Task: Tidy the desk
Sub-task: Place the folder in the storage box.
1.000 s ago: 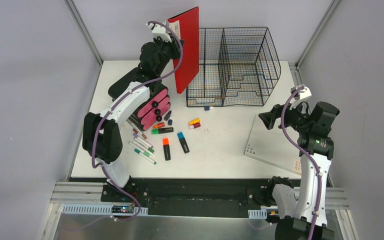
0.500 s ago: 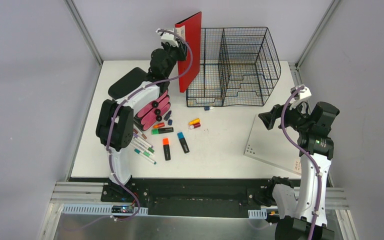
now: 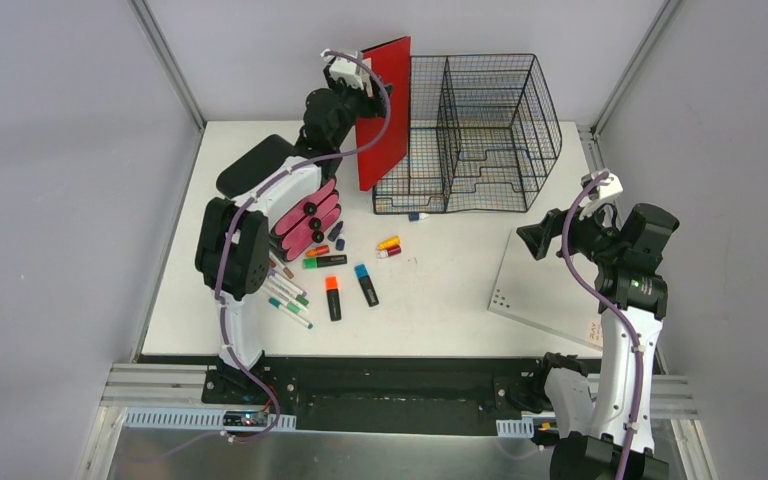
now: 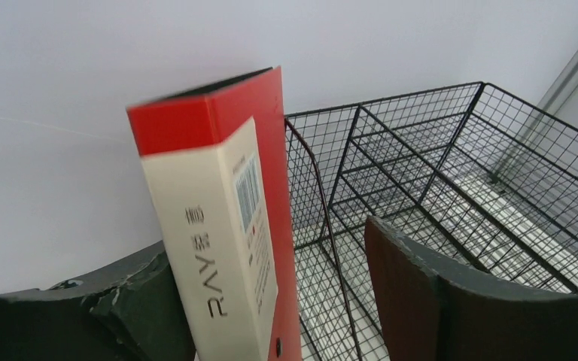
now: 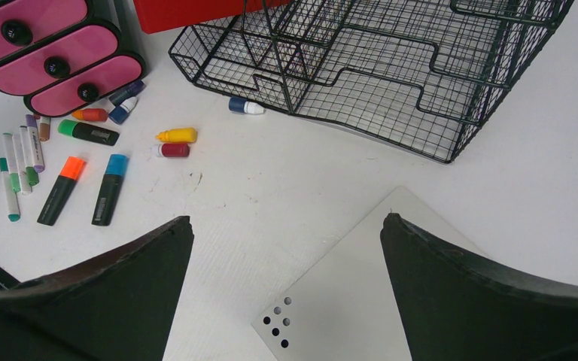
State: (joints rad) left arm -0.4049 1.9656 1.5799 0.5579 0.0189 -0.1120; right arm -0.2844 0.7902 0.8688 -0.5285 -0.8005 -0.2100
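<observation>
The desk (image 3: 440,290) is a white tabletop. A red binder (image 3: 385,110) with a white spine stands upright against the left side of the black wire-mesh rack (image 3: 480,130). My left gripper (image 3: 365,90) is at the binder's top. In the left wrist view its jaws are wide apart (image 4: 271,248); the binder (image 4: 218,226) rests against the left finger, with a gap to the right finger. My right gripper (image 3: 532,240) is open and empty above the desk's right side, over the corner of a white perforated sheet (image 5: 391,286).
A black drawer unit (image 3: 305,215) with pink drawer fronts sits at the left. Several pens (image 3: 285,295), highlighters (image 3: 332,297) and small caps (image 3: 388,243) lie scattered mid-desk. The white sheet (image 3: 550,290) lies at the right edge. Grey walls surround the desk.
My left arm has swung right and taken the red binder with it, closer to the rack's left side and slightly lower. The right arm has not moved.
</observation>
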